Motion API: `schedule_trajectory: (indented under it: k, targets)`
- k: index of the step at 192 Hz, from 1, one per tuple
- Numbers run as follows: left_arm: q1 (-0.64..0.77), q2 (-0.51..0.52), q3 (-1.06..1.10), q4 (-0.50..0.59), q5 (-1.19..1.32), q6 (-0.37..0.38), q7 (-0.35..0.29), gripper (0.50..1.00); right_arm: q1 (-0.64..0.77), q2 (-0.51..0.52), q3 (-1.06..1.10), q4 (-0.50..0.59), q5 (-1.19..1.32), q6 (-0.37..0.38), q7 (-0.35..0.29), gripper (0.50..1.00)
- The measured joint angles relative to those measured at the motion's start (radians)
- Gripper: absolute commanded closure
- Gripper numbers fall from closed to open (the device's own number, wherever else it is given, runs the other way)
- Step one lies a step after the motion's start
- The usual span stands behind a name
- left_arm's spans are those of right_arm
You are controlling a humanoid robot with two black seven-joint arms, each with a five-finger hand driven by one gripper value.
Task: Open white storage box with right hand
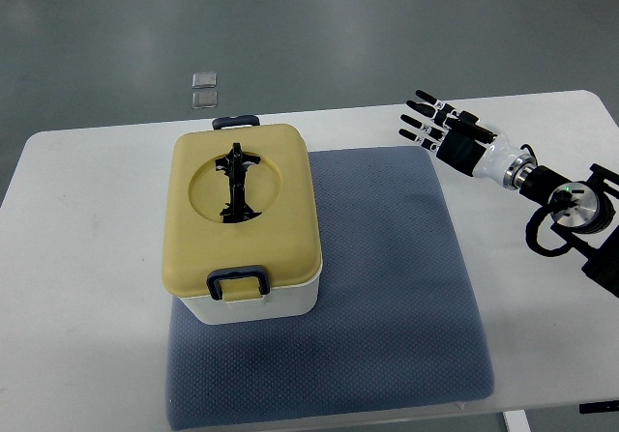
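1. The white storage box [253, 302] sits left of centre in the frame, its yellow lid [242, 210] shut, with dark latches at its upper and lower ends.
2. It rests on the left part of a blue-grey mat [387, 287] on the white worktop [87, 258].
3. The right robot hand [440, 126] hovers at upper right, fingers spread, holding nothing, well apart from the box.
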Motion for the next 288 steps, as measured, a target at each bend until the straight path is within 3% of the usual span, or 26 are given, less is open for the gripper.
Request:
schedule_trajectory:
  k: [224, 257, 288]
  targets:
    - [-0.028, 0.000, -0.002, 0.003, 0.000, 0.003, -0.001, 0.500, 0.033, -0.030, 0.005, 0.002, -0.032, -0.001, -0.001, 0.562]
    - [-0.028, 0.000, -0.002, 0.003, 0.000, 0.003, 0.000, 0.500, 0.038, -0.037, 0.007, 0.014, -0.231, -0.008, 0.008, 0.562]
    - [-0.028, 0.000, -0.002, 0.003, 0.000, 0.003, 0.000, 0.500, 0.082, -0.063, 0.009, 0.077, -0.503, -0.023, 0.092, 0.562]
